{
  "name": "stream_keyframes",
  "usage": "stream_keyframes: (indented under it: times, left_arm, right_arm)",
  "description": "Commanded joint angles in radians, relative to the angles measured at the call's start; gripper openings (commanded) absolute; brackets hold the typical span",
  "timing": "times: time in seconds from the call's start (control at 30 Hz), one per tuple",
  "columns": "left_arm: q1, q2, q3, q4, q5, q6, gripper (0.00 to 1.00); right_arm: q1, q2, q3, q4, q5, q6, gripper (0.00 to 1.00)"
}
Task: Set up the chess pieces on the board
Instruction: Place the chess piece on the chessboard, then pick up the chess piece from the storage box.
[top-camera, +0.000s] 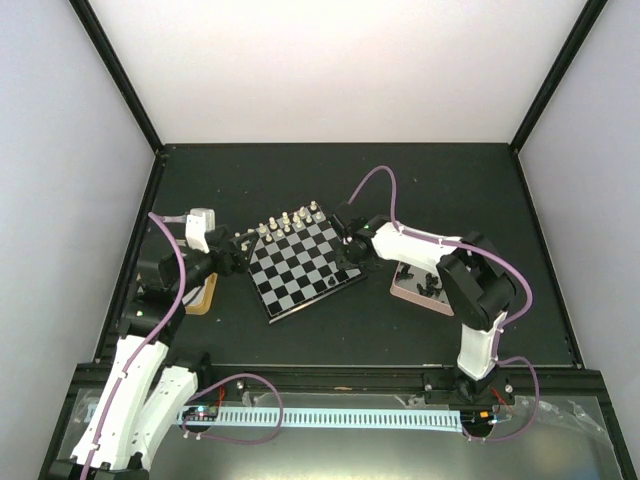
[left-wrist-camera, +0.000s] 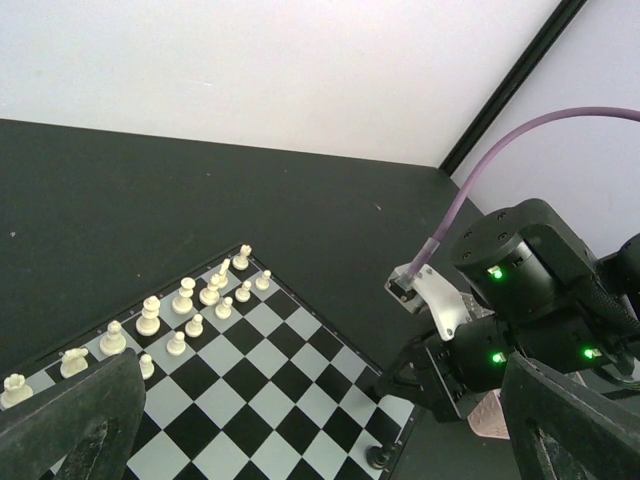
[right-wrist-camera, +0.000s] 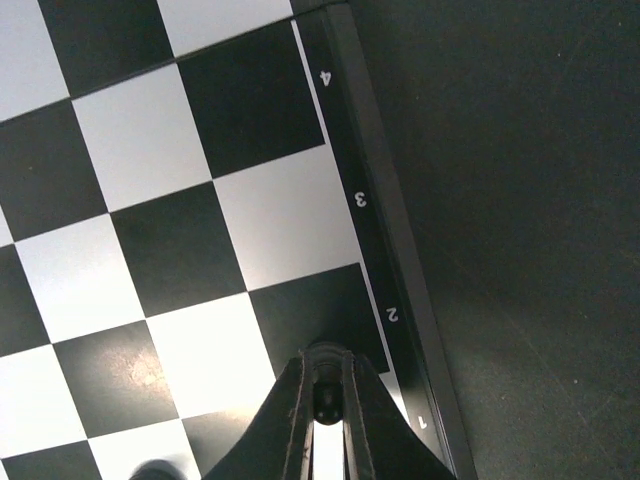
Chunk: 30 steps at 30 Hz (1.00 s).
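Nearest the arm bases, a tan-rimmed tray (top-camera: 203, 300) is lying on the dark tabletop (top-camera: 430, 190) under the left arm, and a pink-rimmed tray (top-camera: 405, 293) is sitting under the right arm with several spare black pieces (top-camera: 425, 283) standing in it. Between the two trays the board (top-camera: 300, 278) is lying turned at an angle. The right fingers (right-wrist-camera: 285, 425) are reaching over its right edge and clenching one glossy black piece (right-wrist-camera: 325, 392), which is sitting squeezed between the two tips. They are holding it low above the squares just inside the rim numbers 1 and 2; whether its base is touching the board cannot be told. The left fingers (left-wrist-camera: 80, 420) are hovering at the board's left corner, spread wide apart and grasping nothing, close to the nearest white pieces. Farther back, the white pieces (left-wrist-camera: 185, 300) are standing upright in two rows along the board's far edge, with the squares between them and the right fingers lying bare.
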Motion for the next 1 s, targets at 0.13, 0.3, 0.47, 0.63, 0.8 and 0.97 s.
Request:
stream_keyframes:
  times: [0.13,0.3,0.47,0.63,0.8,0.97]
  left_arm:
    - [0.009,0.0,0.022,-0.006,-0.008,-0.001,0.99]
    - [0.009,0.001,0.022,-0.007,-0.008,-0.002,0.99]
    - [0.009,0.004,0.022,-0.005,-0.008,-0.002,0.99]
    - [0.009,0.006,0.023,-0.005,-0.007,0.0,0.99]
    - [0.009,0.006,0.025,-0.005,-0.007,0.0,0.99]
    - [0.009,0.004,0.023,-0.004,-0.003,0.0,0.99]
  right_arm:
    - [0.004,0.059,0.02,0.035,0.03,-0.013,0.07]
    - [0.003,0.051,0.038,0.014,0.024,-0.012,0.15]
    - [0.004,-0.039,0.046,-0.005,0.013,-0.002,0.31]
    - [-0.007,-0.162,0.033,-0.015,0.046,0.016,0.35]
    - [-0.086,-0.317,-0.059,-0.023,0.141,0.045,0.35]
    - [-0.262,-0.484,-0.244,0.016,0.159,0.086,0.35]
